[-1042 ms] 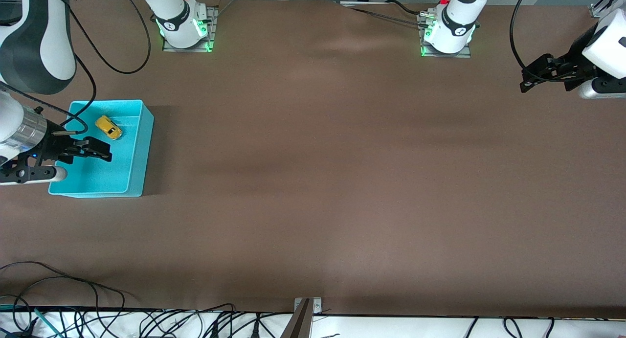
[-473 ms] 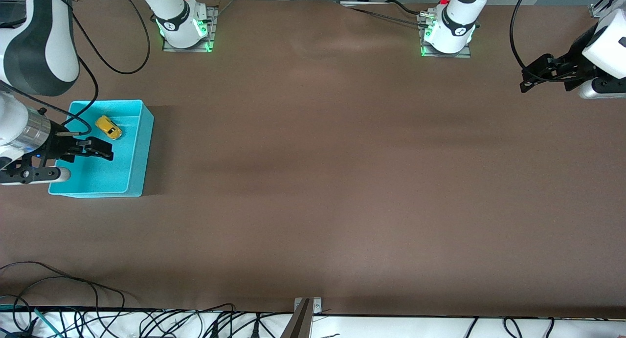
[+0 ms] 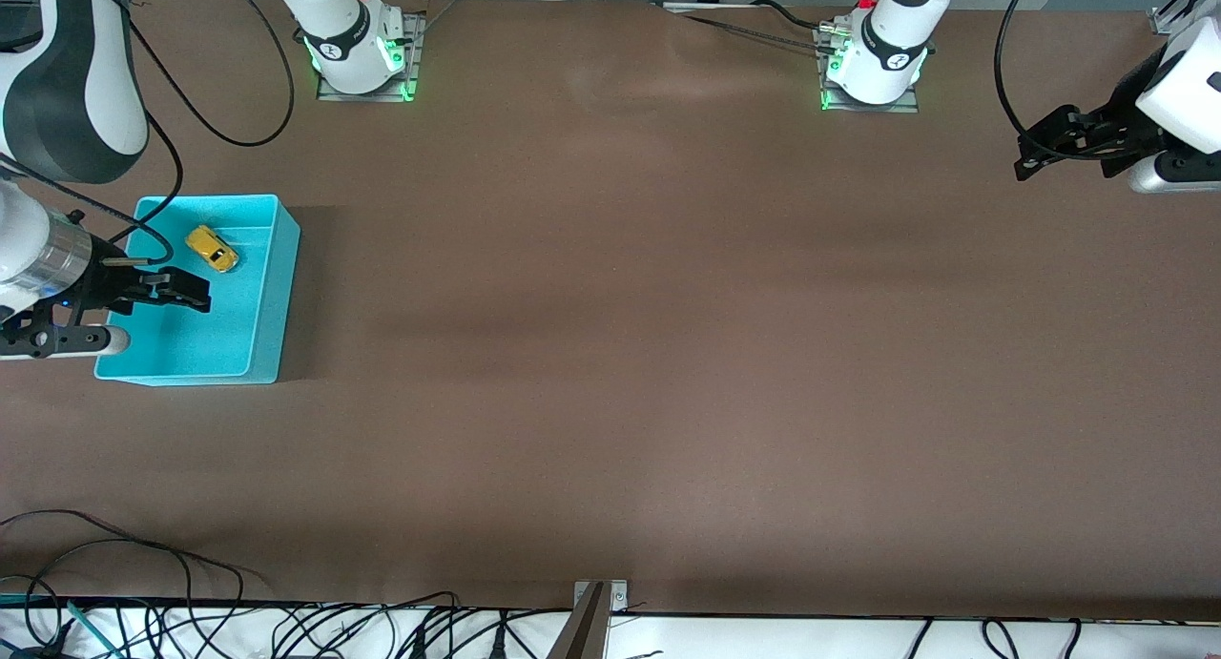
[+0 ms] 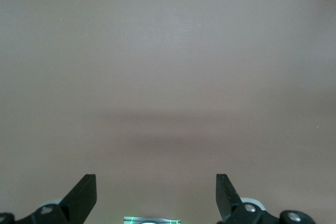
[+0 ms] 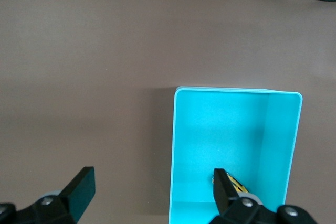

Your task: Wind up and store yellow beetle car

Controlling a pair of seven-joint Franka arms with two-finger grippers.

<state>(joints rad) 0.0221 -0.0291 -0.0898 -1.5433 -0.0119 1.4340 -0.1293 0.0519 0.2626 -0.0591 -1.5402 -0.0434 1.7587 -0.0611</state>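
Observation:
The yellow beetle car (image 3: pixel 212 248) lies inside the turquoise bin (image 3: pixel 272 301), in the corner farther from the front camera. In the right wrist view only a sliver of the car (image 5: pixel 236 184) shows past one finger. My right gripper (image 3: pixel 191 294) is open and empty, up over the bin beside the car. My left gripper (image 3: pixel 1028 158) is open and empty, held over bare table at the left arm's end; the left wrist view shows its jaws wide apart (image 4: pixel 156 195) over brown tabletop.
The bin stands at the right arm's end of the brown table (image 3: pixel 630 354). Cables (image 3: pixel 114 564) trail over the table's edge nearest the front camera. The two arm bases (image 3: pixel 358 53) stand along the edge farthest from the front camera.
My right gripper has drawn back slightly toward the right arm's end of the table, away from the car. The car, the bin and the left arm have not moved.

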